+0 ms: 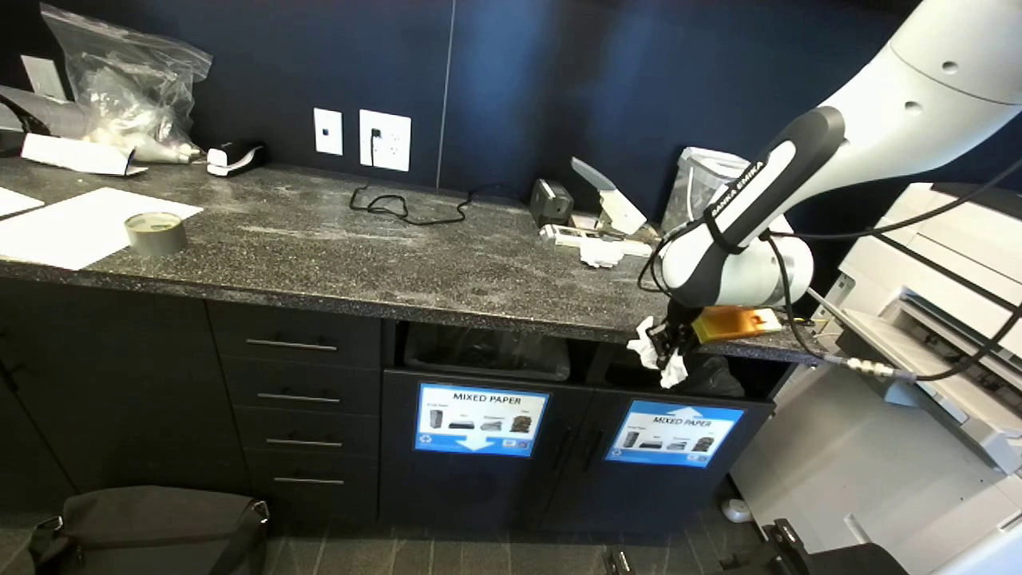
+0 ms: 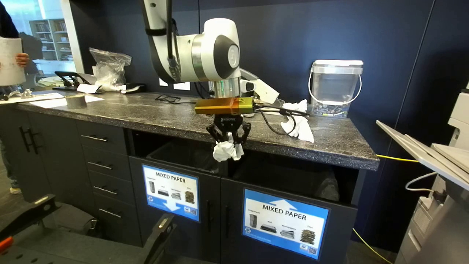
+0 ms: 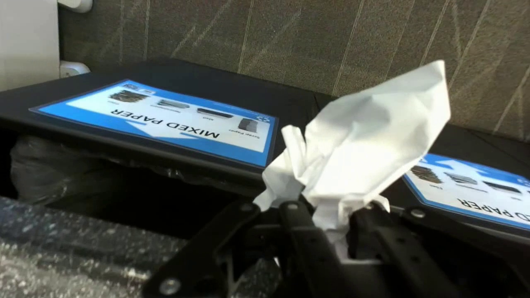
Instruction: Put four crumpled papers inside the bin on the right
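In an exterior view the desk (image 2: 139,112) spans nine o'clock to three, a printer (image 2: 439,163) beyond; its front edge overhangs the slot of the bin (image 2: 340,220) at five; the arm (image 2: 183,55) slants in from eleven, wrist towards six; the end effector (image 2: 229,141), dead centre, is clamped on a crumpled paper (image 2: 228,151), with more crumpled papers (image 2: 302,128) on the desk at three

Right bin (image 2: 340,231) depths lost in shadow. Crumpled paper (image 3: 364,153) partly hidden by jaws. Person (image 2: 8,25) cut off left.

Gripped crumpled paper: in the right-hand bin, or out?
Out: in both exterior views the crumpled paper hangs from the gripper, no part of the bin covering it.
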`<act>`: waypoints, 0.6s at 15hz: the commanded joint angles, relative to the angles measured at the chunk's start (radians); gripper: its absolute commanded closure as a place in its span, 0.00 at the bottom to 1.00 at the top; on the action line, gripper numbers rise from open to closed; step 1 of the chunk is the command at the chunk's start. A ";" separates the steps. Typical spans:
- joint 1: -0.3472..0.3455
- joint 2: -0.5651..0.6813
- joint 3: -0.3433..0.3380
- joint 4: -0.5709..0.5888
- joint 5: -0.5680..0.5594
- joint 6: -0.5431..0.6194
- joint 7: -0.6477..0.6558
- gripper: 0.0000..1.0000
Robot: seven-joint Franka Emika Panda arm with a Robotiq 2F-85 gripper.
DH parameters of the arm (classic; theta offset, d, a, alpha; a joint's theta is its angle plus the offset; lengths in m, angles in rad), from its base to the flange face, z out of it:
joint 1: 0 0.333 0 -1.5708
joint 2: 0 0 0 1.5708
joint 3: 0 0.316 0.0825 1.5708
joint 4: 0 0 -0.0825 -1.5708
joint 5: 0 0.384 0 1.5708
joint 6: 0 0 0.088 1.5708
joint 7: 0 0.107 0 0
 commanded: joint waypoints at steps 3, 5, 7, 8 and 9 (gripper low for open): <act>0.041 0.016 -0.059 -0.150 0.011 0.299 0.091 0.87; 0.047 0.059 -0.071 -0.163 0.030 0.408 0.103 0.87; 0.053 0.112 -0.074 -0.166 0.056 0.511 0.109 0.87; 0.046 0.145 -0.065 -0.162 0.069 0.561 0.111 0.87; 0.055 0.182 -0.068 -0.156 0.087 0.616 0.113 0.87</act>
